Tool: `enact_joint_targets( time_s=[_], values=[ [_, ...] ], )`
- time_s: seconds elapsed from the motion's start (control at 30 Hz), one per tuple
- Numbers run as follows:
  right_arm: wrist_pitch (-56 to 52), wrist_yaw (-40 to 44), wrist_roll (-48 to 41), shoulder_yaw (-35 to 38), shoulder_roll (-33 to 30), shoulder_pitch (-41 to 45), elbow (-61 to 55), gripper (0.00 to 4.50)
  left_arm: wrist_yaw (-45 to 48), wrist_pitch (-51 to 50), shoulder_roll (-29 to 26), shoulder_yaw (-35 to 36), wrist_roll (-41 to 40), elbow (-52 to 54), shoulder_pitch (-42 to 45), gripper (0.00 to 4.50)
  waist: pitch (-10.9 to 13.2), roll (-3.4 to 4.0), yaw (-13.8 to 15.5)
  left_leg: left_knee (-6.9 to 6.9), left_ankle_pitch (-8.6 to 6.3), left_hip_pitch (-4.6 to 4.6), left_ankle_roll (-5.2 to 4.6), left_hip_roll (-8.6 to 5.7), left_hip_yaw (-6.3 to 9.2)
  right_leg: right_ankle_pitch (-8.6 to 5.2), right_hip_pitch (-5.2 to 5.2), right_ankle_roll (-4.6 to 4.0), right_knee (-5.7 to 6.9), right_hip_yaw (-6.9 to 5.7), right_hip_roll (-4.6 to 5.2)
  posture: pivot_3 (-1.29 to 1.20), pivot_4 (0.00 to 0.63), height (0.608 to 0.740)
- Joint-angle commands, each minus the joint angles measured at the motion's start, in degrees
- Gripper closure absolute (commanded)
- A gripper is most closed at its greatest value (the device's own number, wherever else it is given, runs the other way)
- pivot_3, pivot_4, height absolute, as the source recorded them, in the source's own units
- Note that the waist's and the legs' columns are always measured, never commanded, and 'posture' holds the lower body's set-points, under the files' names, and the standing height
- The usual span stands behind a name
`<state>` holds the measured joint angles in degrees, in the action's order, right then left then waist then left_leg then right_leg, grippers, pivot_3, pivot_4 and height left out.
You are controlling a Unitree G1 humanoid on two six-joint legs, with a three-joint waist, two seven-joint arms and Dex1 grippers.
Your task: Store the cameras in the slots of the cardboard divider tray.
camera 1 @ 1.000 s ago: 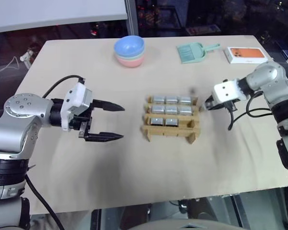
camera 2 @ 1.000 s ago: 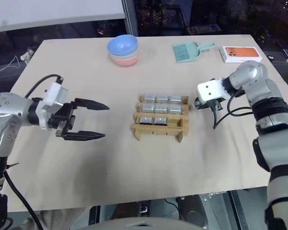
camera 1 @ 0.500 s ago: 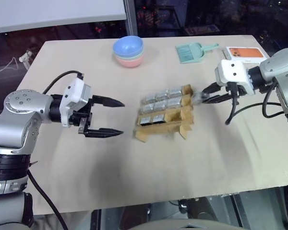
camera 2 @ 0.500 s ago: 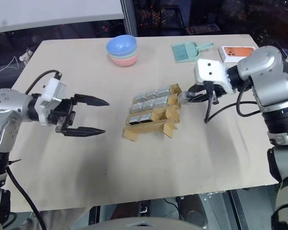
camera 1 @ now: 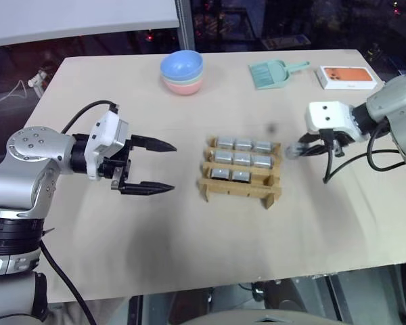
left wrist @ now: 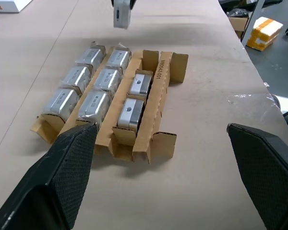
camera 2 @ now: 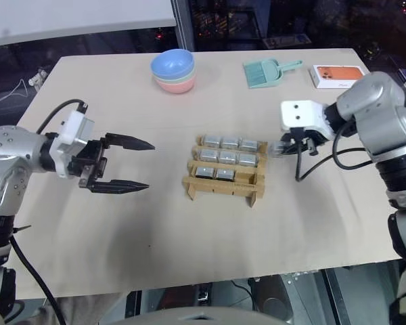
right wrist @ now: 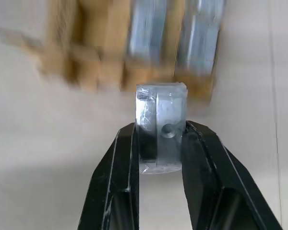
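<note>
Placement of the last camera looks like the step in hand. At the left of the left eye view the left claw [camera 1: 151,166] hovers over the counter [camera 1: 189,250] with its two black fingers spread wide apart and nothing between them, pointing toward the middle. At the centre sits the cardboard divider tray [camera 1: 241,191], flat on the counter, with eight cameras [camera 1: 242,158] already slotted: three in the upper row, three in the middle row, two in the lower row, leaving the lower right slot free. Just right of the tray, at mid-height of the frame, the right claw [camera 1: 296,150] is clamped on one more camera [right wrist: 161,128], held above the counter and clear of the tray's edge. The next move probably calls for carrying that camera over the free slot, squaring it to the dividers, then lowering it in before letting go.
</note>
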<state>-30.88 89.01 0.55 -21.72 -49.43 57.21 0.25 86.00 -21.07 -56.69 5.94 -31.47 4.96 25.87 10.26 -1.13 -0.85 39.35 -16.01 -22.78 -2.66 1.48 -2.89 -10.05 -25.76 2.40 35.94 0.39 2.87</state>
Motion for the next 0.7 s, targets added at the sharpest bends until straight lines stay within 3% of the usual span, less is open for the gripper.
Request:
enact_joint_targets(
  time_s=[0.03,0.33,0.7],
  values=[
    [-11.4,0.0,-3.6,-0.2,2.2,1.9,-8.3,3.81,0.4,0.3,-0.3,0.3,-0.4,0.4,0.7,0.0,0.0,0.0,0.1,0.01,0.0,-0.01,0.0,0.0,0.0,0.0,0.0,0.0,-0.01,-0.01,0.01,0.0,0.15,0.74],
    [-26.0,-8.3,-4.0,-6.6,4.2,-0.3,-17.3,3.81,0.0,0.4,0.0,-0.4,-0.2,0.3,1.3,0.0,0.0,-0.02,0.3,0.07,0.0,-0.1,0.0,-0.05,0.06,0.0,0.01,0.0,-0.02,-0.1,0.07,0.0,0.15,0.74],
    [-24.4,-10.1,-3.5,-10.7,0.9,-0.6,-16.2,3.81,-0.3,0.7,0.1,-0.5,-0.2,0.4,1.1,0.0,0.0,-0.02,0.2,0.06,0.0,-0.1,0.0,-0.06,0.08,0.0,0.01,0.01,-0.02,-0.1,0.06,0.0,0.15,0.74]
  ],
)
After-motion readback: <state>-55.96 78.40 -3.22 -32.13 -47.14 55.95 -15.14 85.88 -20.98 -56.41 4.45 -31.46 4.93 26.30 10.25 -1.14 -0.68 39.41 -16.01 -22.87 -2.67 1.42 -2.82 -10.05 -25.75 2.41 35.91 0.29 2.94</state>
